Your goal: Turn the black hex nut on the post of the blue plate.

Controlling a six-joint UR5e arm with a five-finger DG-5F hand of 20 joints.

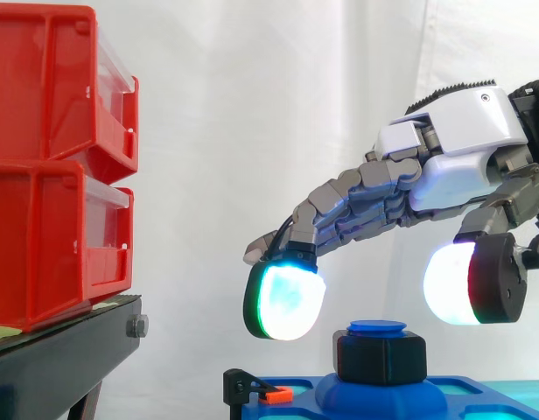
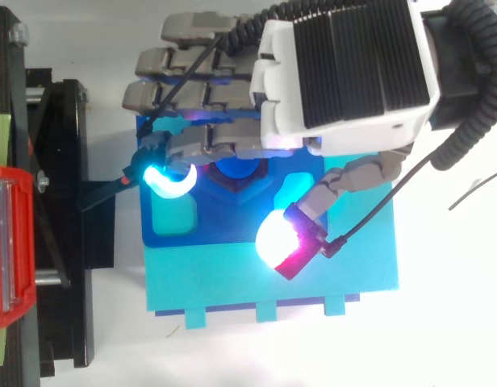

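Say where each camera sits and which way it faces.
Side view: beside the work, looking level across at the black hex nut on the blue plate; the hand shows at the right.
Top view: above the work, looking down; the hand's back and open fingers show over the nut.
Shared: hand, nut, plate, red bins.

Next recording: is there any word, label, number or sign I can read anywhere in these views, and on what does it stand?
None. No legible writing shows on the red bins, the blue plate, the black hex nut or the robot hand.
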